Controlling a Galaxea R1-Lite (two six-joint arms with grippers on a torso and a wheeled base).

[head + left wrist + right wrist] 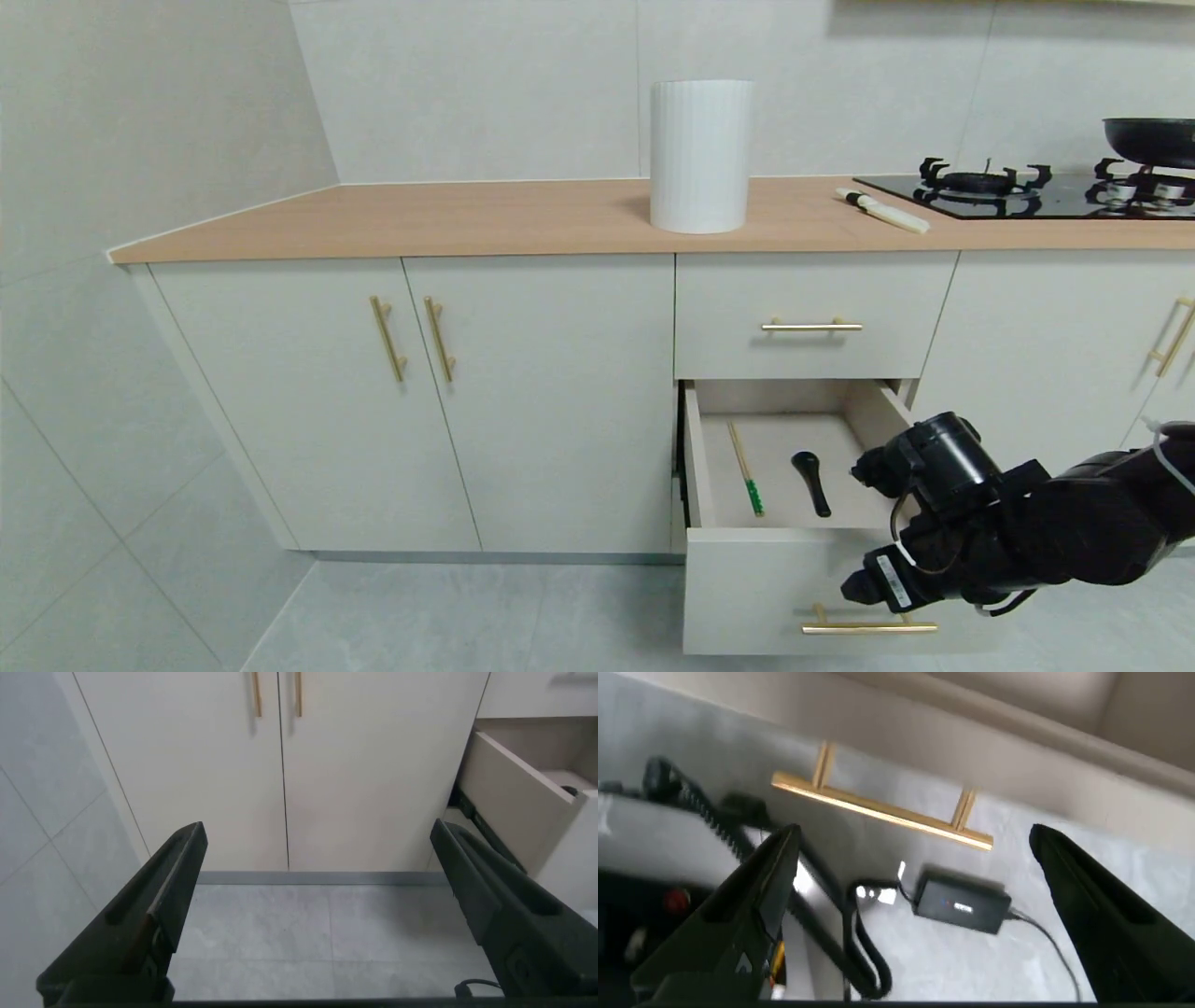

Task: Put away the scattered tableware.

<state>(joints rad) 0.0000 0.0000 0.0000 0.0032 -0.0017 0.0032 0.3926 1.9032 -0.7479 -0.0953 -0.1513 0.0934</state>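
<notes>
Squaring the spread, empty right gripper on the handle of the open drawer should keep the drawer running straight. Chopsticks and a black spoon lie inside the drawer; the left gripper, also spread and empty, hangs to the drawer's left.

Your lower drawer stands open, chopsticks and a black spoon lying inside, apart. Your right gripper sits just above its gold handle. On the counter: white ribbed canister, pale utensil.

Right arm: all black, chunky and glossy
Round barrel-shaped wrist, white label, thin black cable loop, white tie, dark wedge fingers.
</notes>
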